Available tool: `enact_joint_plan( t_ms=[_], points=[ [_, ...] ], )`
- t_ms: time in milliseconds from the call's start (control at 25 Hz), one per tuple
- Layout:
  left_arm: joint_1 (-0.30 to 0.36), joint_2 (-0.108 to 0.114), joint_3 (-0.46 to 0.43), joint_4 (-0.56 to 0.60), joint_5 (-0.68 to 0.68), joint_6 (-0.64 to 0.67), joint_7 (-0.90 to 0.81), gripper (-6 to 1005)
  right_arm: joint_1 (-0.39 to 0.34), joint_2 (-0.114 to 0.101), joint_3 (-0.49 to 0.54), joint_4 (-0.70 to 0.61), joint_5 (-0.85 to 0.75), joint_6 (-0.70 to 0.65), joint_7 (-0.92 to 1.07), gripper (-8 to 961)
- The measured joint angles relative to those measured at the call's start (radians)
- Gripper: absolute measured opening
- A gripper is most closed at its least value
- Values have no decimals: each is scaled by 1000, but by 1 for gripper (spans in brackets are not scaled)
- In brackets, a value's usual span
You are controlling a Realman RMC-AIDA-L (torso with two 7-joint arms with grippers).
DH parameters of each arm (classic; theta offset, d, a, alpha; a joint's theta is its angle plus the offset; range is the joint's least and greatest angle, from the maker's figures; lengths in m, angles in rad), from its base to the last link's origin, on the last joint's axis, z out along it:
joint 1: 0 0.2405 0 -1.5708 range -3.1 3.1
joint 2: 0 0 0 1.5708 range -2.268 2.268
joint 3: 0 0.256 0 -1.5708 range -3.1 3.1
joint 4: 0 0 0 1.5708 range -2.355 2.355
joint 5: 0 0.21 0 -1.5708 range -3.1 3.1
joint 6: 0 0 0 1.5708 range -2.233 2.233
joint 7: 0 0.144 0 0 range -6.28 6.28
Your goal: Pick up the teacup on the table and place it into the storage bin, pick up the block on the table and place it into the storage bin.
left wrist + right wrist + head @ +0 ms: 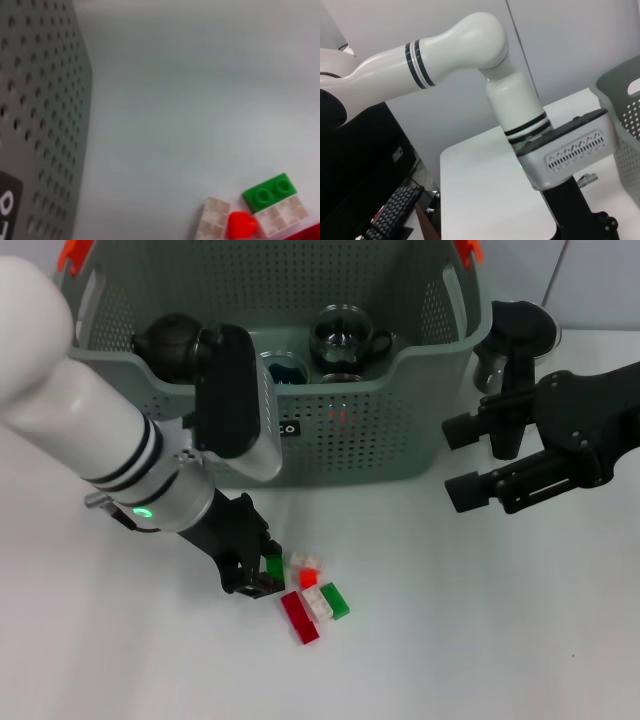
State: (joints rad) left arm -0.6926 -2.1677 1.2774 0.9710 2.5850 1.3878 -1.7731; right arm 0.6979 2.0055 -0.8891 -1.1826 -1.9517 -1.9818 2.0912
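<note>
While low at lower centre of head view, left gripper (262, 575) pinches green block (274, 566); loose blocks (318, 598) just right. Storage bin (400, 440) above, teacups (348, 338) inside. Right gripper (462, 458) spread, mid-right. Left wrist and head views show bin's label (7, 210).

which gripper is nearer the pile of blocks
Left. The left gripper is down at the blocks, touching the pile's edge. The right gripper hangs well off, beside the bin.

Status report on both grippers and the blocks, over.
Left gripper down on a green block. Right gripper open, idle beside storage bin. Nothing in the way.
</note>
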Motion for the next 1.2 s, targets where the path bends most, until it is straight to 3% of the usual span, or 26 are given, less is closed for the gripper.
enact_joint_plan(
  t_ms=[400, 560, 800, 920, 1000, 1200],
  points=[
    [21, 4, -154, 135, -42, 203, 17, 443, -10, -10, 10, 1, 41, 0, -4, 900],
    [23, 9, -265, 202, -81, 322, 42, 453, -15, -14, 7, 1, 53, -2, -4, 900],
    [14, 51, -471, 278, -241, 457, 52, 467, -27, -25, -1, 1, 76, -3, -3, 900],
    [2, 74, -560, 276, -330, 445, 39, 474, -32, -33, -1, 2, 89, -3, -3, 900],
    [-8, 77, -585, 274, -357, 397, 19, 479, -34, -36, -1, 2, 93, -3, -3, 900],
    [-36, 75, -571, 248, -359, 172, -86, 490, -33, -41, -1, 2, 94, -3, -2, 900]
  ],
)
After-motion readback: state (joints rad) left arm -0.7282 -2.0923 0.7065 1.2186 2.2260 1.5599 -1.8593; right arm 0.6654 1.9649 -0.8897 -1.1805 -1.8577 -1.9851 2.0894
